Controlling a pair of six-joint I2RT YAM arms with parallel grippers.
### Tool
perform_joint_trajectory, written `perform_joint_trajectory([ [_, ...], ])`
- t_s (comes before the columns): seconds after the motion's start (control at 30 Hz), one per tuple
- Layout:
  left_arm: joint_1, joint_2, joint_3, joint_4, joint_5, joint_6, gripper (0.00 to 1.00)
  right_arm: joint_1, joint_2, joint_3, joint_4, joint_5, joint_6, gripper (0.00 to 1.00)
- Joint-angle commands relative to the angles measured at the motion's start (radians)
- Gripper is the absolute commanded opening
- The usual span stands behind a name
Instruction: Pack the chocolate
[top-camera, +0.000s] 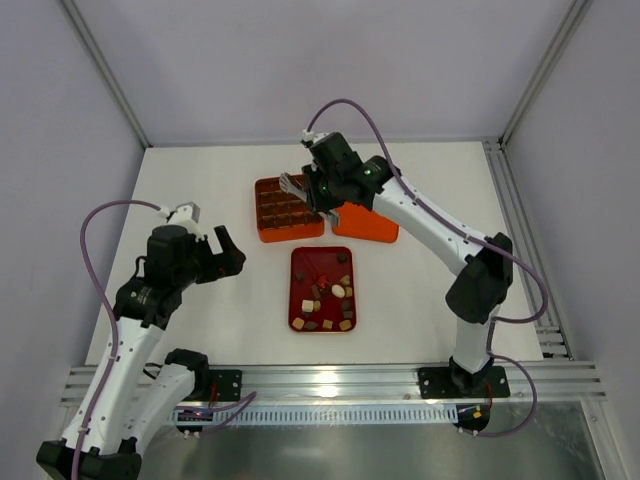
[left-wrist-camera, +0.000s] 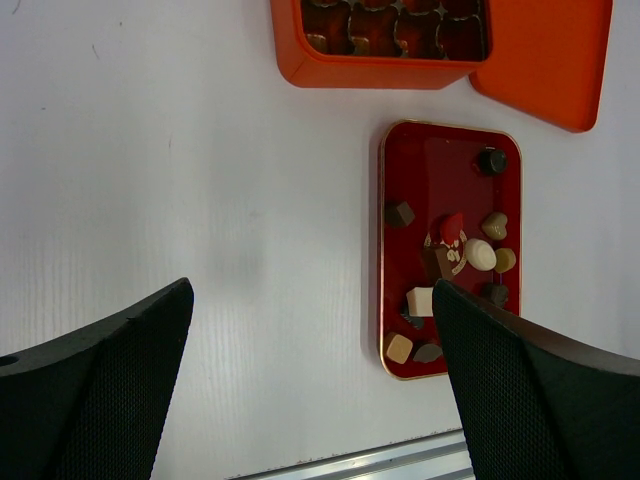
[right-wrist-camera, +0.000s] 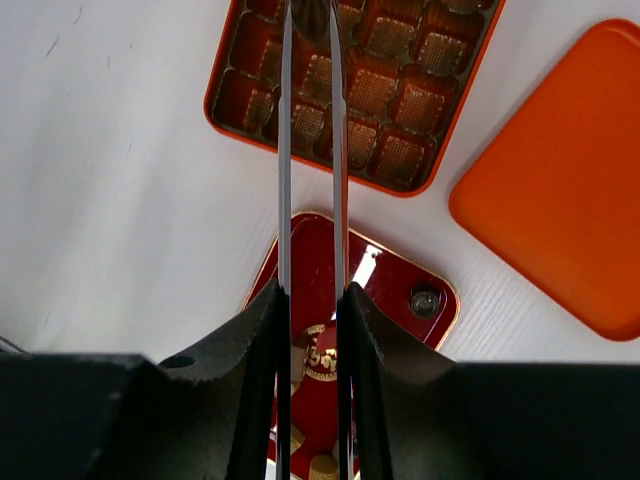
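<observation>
From above, we see both arms at once. The right fingers hang over the orange box. The left fingers hang over the white tabletop, left of the red tray.

The left wrist view shows the chocolates best. Dark, tan and white pieces lie loose on the red tray, just in front of the box. The flat orange lid lies beside the box, on its right.

The right wrist view best lets us look down into the box's brown cups. Here the two thin right fingers are close together, with a narrow gap. At their tips they seem to pinch a small dark piece above the box, but it is blurry.

The right fingers hide the middle of the tray in that view. From above, the right arm covers the box's right edge and part of the lid. One left finger hides a corner of the tray in the left wrist view.

The left fingers are spread wide and hold nothing. The left arm is bent, pointing toward the tray. The right arm reaches far out and leans left.
</observation>
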Motion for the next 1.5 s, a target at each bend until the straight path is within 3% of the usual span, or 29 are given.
perform_joint_trajectory([
  [0.0, -0.002, 0.004, -0.002, 0.029, 0.002, 0.0, 1.0, -0.026, 0.095, 0.15, 0.035, -0.048, -0.02, 0.31],
  [0.17, -0.003, 0.006, -0.002, 0.027, -0.004, 0.0, 1.0, -0.038, 0.234, 0.299, 0.057, -0.059, -0.013, 0.31],
  [0.4, -0.003, 0.007, -0.003, 0.027, -0.005, -0.002, 1.0, -0.038, 0.327, 0.319, 0.176, -0.102, 0.036, 0.31],
  [0.97, -0.003, 0.009, -0.002, 0.027, -0.003, -0.002, 0.99, -0.021, 0.421, 0.32, 0.253, -0.081, 0.076, 0.31],
  [1.47, -0.005, 0.009, -0.005, 0.027, -0.003, 0.0, 1.0, -0.001, 0.426, 0.334, 0.246, -0.024, 0.07, 0.44],
])
